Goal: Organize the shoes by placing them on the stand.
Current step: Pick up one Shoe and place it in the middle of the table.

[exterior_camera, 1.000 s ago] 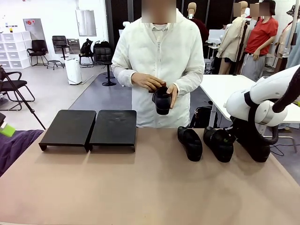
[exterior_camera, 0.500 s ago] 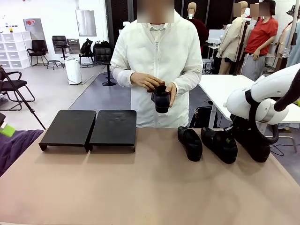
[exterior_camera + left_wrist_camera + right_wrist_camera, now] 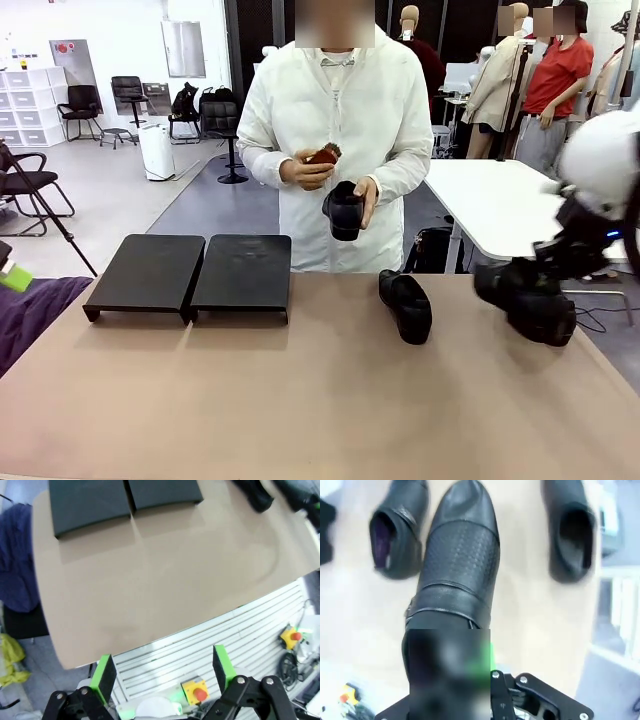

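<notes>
Airborne loafer on the robot's right side: the right gripper is clamped tight on its heel end. The shoe hangs just above the tan table, and in the wrist view its toe points away from the camera. Just beside it, nearer the table's right edge, a second loafer sits on the tabletop. A third loafer lies toward the middle, apart from both; the right wrist view has one on either side of the gripped shoe. Across the table, the person's hand holds the fourth loafer at waist height, toe down. The other hand grips a small reddish-brown object, and what it is I cannot tell. Over on the left sits the stand, two flat black sections side by side near the far edge, well apart from every shoe. The left gripper hangs high over the table's near edge, its green pads spread wide apart.
</notes>
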`<state>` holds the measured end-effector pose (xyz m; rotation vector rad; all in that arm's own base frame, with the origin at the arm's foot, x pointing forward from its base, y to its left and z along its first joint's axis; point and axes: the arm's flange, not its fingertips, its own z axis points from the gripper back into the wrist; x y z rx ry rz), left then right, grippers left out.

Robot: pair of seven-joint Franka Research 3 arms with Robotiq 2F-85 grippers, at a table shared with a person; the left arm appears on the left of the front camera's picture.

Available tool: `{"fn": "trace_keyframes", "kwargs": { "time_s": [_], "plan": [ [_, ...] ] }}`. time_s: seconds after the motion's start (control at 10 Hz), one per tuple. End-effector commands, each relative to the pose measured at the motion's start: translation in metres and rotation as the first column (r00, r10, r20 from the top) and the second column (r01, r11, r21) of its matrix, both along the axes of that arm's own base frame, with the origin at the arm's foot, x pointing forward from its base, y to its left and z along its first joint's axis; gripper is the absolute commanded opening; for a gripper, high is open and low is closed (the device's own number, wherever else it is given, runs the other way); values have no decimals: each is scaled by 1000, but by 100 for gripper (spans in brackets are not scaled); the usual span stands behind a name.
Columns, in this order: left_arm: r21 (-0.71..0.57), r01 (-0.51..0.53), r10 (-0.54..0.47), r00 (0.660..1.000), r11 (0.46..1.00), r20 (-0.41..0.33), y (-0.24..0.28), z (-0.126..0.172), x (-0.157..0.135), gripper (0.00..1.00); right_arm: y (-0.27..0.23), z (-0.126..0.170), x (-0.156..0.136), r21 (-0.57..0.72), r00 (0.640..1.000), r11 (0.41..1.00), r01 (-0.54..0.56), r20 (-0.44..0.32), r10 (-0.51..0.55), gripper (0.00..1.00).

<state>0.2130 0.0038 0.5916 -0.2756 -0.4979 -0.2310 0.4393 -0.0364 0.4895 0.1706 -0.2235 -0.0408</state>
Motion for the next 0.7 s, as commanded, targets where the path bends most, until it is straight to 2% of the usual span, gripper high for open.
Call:
{"fn": "trace_keyframes", "kwargs": {
  "time_s": [0.0,0.1,0.2,0.3,0.4,0.6],
  "plan": [
    [-7,9,-9,1000,1000,-1,0,0,-1,100,-3,44,-101,-19,996,996,83,17,-83,0],
    [-7,9,-9,1000,1000,-1,0,0,-1,100,-3,44,-142,-3,997,998,66,32,-66,0],
    [-7,9,-9,1000,1000,-1,0,0,-1,100,-2,42,-156,14,998,1000,16,60,-17,0],
    [-7,9,-9,1000,1000,-1,0,0,-1,100,-7,42,-139,-30,995,995,-92,41,93,0],
    [-7,9,-9,1000,1000,-1,0,0,-1,100,-7,42,-138,9,999,999,51,14,-51,0],
    [-7,9,-9,1000,1000,-1,0,0,-1,100,-7,42,-138,9,999,999,51,14,-51,0]
  ]
}}
